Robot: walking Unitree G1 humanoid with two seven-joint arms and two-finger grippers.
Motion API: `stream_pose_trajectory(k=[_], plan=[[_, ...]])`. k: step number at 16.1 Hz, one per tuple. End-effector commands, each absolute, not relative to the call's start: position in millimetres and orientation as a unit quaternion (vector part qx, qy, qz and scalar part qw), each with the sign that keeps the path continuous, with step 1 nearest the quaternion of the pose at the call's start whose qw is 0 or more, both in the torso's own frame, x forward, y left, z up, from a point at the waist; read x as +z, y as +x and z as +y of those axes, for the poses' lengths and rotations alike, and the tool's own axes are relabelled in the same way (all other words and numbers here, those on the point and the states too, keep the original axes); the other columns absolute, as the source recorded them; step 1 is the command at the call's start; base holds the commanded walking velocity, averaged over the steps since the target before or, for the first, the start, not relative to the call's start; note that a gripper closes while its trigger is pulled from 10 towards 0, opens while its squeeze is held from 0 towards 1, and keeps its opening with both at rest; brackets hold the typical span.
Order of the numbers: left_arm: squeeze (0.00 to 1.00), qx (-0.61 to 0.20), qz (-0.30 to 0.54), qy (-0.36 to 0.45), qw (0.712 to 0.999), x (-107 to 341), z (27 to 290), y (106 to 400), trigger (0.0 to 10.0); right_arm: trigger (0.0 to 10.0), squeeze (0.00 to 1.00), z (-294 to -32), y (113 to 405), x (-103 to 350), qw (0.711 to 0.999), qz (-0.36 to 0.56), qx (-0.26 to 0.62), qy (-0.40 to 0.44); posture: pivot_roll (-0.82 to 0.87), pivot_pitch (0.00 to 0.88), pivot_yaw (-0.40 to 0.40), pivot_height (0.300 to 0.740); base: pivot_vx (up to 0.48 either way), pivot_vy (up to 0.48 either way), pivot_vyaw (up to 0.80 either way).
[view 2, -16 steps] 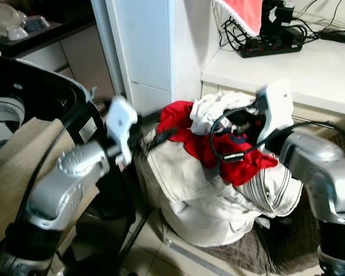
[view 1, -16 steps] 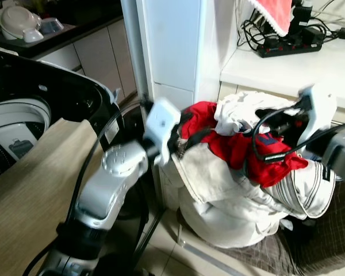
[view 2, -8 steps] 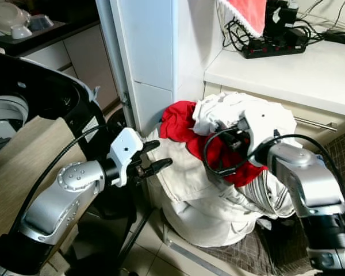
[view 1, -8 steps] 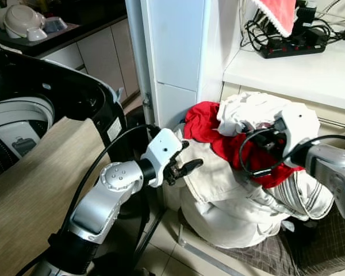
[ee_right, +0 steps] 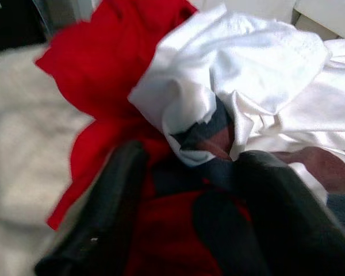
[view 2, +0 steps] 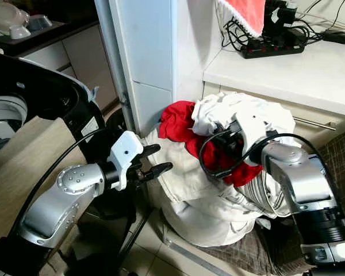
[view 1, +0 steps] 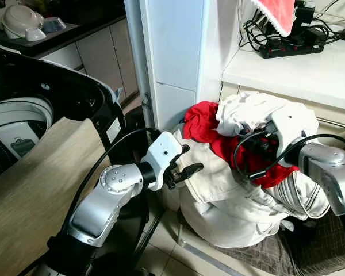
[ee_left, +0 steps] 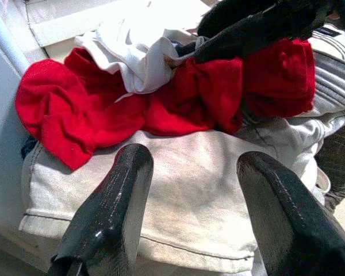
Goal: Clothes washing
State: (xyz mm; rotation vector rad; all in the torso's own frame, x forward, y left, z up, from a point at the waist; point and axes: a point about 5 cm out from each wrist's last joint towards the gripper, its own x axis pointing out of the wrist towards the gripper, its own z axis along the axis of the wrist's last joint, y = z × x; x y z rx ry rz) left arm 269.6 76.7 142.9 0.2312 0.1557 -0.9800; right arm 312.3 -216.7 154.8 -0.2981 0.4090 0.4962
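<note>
Left gripper (ee_left: 187,213) fingers: glossy black plastic, smooth, with highlights along the edges. Right gripper (ee_right: 184,230) fingers look the same black but blurred, finish unclear. Arms (view 1: 112,190): silver, satin metal look, white plastic wrist housings. Red cloth (ee_left: 98,109): matt, fuzzy knit. White cloth (ee_right: 259,69): thin, smooth, slight sheen. Beige cloth (ee_left: 178,178): coarse matt weave, stitched hem. Washer (view 1: 75,95) rim: glossy black plastic. Cabinet (view 1: 175,46): smooth white, semi-gloss. Floor mat (view 1: 328,241): rough brown weave.
</note>
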Motion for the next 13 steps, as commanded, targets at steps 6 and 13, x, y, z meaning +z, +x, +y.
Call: stream_pose_trajectory(k=[6, 13], plan=[[0.0, -0.491, 0.062, 0.113, 0.861, 147, 69, 264, 10.0, 4.5, 0.0, -233, 313, 129, 0.914, 0.252, 0.208, -0.24, -0.11, 0.0, 0.055, 0.74, 0.0, 0.0, 0.0], [0.0, -0.5, 0.064, 0.114, 0.856, 147, 68, 262, 10.0, 0.0, 0.0, -234, 316, 128, 0.912, 0.249, 0.213, -0.248, -0.12, 0.0, 0.059, 0.74, 0.0, 0.0, 0.0]])
